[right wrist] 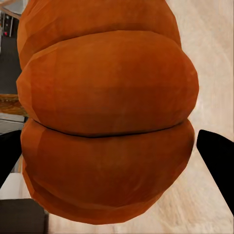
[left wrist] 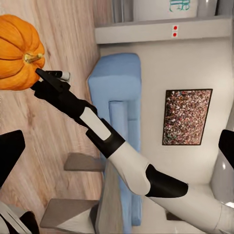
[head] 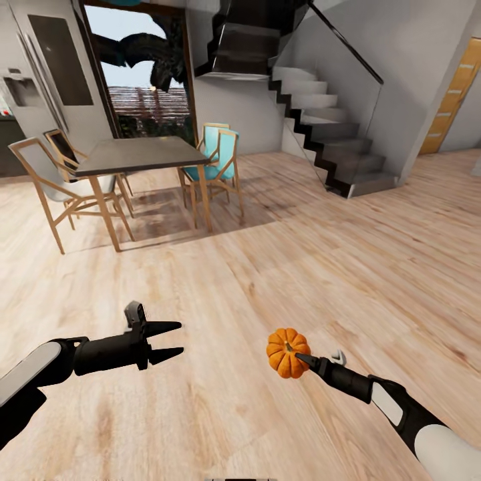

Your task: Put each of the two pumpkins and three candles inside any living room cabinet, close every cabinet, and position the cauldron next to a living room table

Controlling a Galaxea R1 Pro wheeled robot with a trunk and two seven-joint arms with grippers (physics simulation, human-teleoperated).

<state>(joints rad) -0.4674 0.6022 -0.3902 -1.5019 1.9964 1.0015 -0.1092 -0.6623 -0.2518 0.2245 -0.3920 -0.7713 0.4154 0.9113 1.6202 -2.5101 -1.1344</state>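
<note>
Right pincer [head: 298,359]: clenched on a pumpkin [head: 288,352], fingertips against its rind. In the head view it sits at about 5 o'clock, carried clear above the wood floor [head: 347,267].

Left pincer [head: 170,339]: released, jaws spread, nothing between them; about 7 o'clock in the head view, well apart from the pumpkin.

Outward: dining tabletop [head: 137,153] at 11 o'clock with wooden chairs around it, two teal chairs [head: 212,160] at its right side. Staircase [head: 334,133] at 1 o'clock. Glass door [head: 143,80] behind the tabletop at 11 o'clock.

Step in hand (judgement): transport of one pumpkin toward a living-room cabinet. The robot looks to be mid-travel. Next move calls for turning or driving until a cabinet comes in sight, then opening a drawer with the free left pincer before lowering the pumpkin in.

View differences:
- Left wrist view gives the pumpkin [left wrist: 18,51] from the side with its stem stub, the right forearm behind it, plus a pale blue sofa [left wrist: 119,126] and a speckled wall picture [left wrist: 186,117].
- Right wrist view gives the pumpkin [right wrist: 105,112] at close range, ribs plain, dark fingertips [right wrist: 219,161] flanking it on both sides.
</note>
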